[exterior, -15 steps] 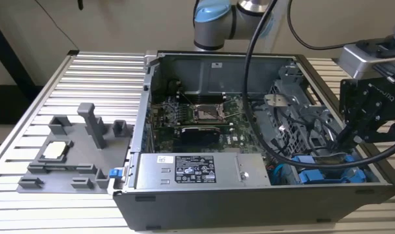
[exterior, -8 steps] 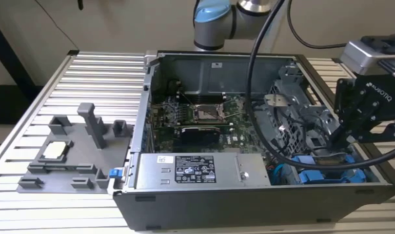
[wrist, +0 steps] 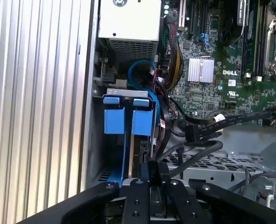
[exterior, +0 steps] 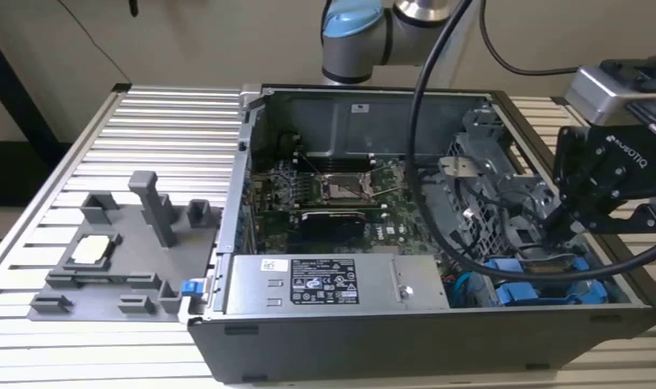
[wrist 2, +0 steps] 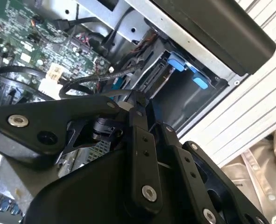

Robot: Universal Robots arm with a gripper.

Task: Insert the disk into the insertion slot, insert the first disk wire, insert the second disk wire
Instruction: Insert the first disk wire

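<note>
**A:** Black gripper [exterior: 553,231], pose?
**B:** Arm reaches in from the exterior view's right, wrist tilted into the open case, tip near the disk [wrist: 141,122]. Jaws drawn together; can't tell if anything is pinched.
**A:** Disk?
**B:** On edge in the insertion slot [wrist 2: 187,98]. Bright blue plastic frame, silver edge.
**A:** Around it?
**B:** Perforated grey sheet-metal cage [wrist: 212,162], black cables [wrist: 236,119], ribbed metal table [exterior: 166,121].

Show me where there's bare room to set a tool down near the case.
Bare slatted table lies beyond the grey fixture and nearer the camera than it, at the exterior view's left of the case. Crowded: the case corner by the gripper, full of black cables.
</note>
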